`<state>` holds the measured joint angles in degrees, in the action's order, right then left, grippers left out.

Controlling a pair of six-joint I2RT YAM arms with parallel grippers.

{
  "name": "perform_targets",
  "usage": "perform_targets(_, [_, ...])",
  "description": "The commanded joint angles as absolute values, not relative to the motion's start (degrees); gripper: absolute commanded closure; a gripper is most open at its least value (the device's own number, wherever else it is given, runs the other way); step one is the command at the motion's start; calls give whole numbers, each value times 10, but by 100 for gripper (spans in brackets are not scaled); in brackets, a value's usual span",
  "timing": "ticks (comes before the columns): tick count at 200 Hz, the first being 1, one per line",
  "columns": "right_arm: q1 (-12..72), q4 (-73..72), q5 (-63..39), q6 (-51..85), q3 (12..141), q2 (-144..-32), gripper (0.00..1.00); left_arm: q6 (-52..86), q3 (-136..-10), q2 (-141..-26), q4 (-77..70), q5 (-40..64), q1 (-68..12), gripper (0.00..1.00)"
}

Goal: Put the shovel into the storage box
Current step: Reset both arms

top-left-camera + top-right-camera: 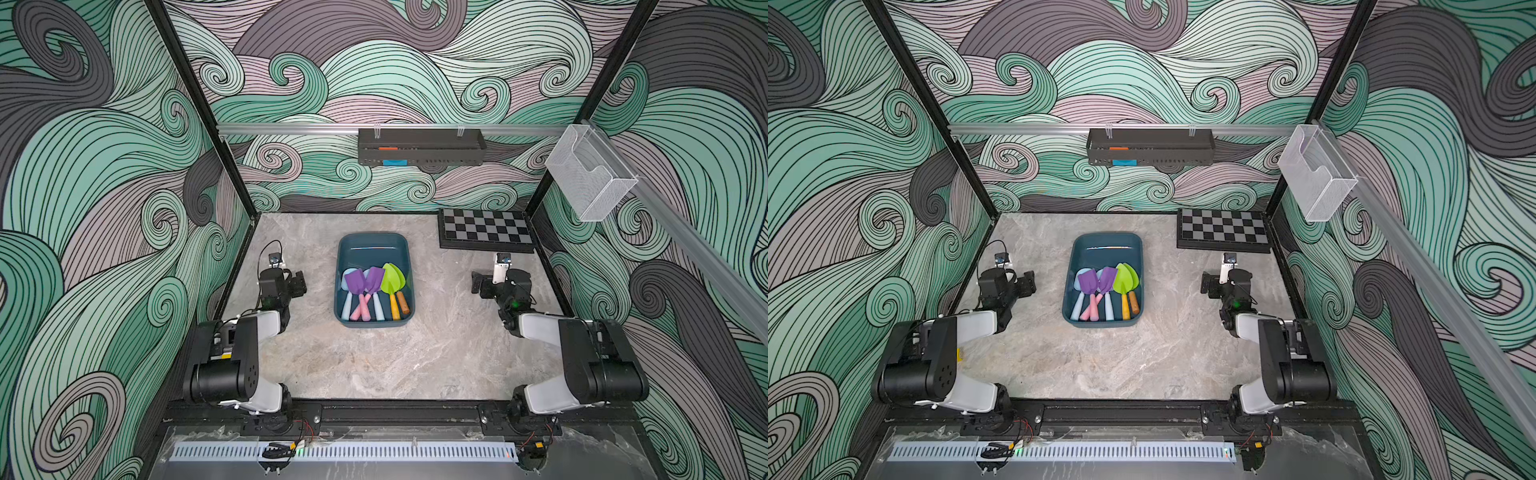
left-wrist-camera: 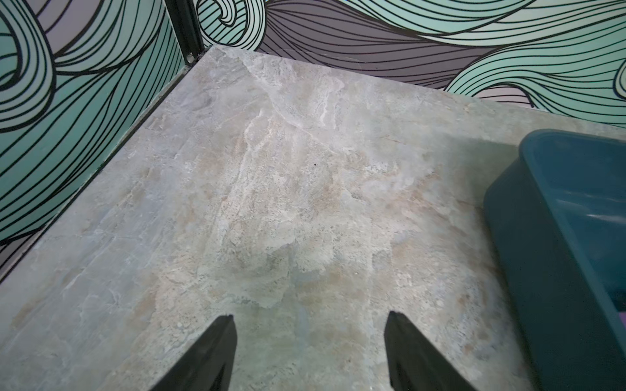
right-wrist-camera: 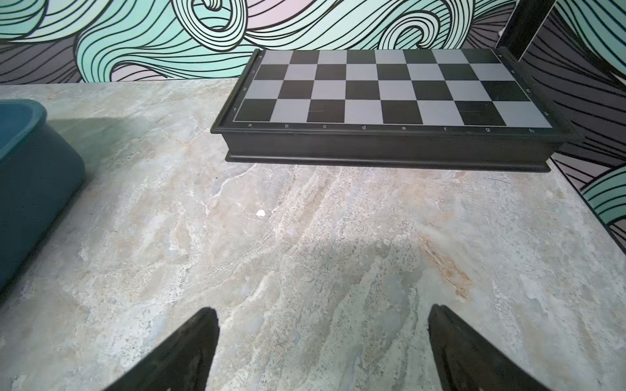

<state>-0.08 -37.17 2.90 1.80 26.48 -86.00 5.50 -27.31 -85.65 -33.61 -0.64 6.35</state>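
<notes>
1. The storage box, a shallow dark teal tub with rounded corners, sits mid-bench between the two arms.
2. Shovels with purple, green and pale blue blades lie in its near half, handles pointing near.
3. The left tool and right tool hang over bare bench on either side of it, jaws spread, gripping nothing.
4. The bench is grey marbled, with a chessboard in its far right corner. Teal wave-patterned walls surround it.
</notes>
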Motion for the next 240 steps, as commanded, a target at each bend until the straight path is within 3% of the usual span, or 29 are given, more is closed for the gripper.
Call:
perform_targets(1, [0, -431, 5, 0, 260, -865, 1, 17, -280, -876, -367, 29, 58, 19])
perform_targets(11, [1, -474, 0, -3, 244, -878, 1, 20, -275, -877, -374, 25, 56, 13])
perform_targets(32, [1, -583, 10, -1, 202, -904, 1, 19, -274, -878, -378, 24, 55, 12])
perform_targets(44, [1, -552, 18, 3, 205, -890, 1, 18, -274, -878, -376, 24, 55, 11])
perform_targets(49, [1, -550, 17, 2, 207, -893, 1, 18, -273, -879, -379, 24, 55, 2])
perform_targets(53, [1, -562, 18, 2, 205, -897, 1, 17, -272, -878, -381, 23, 55, 1])
perform_targets(240, [1, -813, 32, 4, 89, -926, 1, 18, -271, -876, -380, 20, 53, 1])
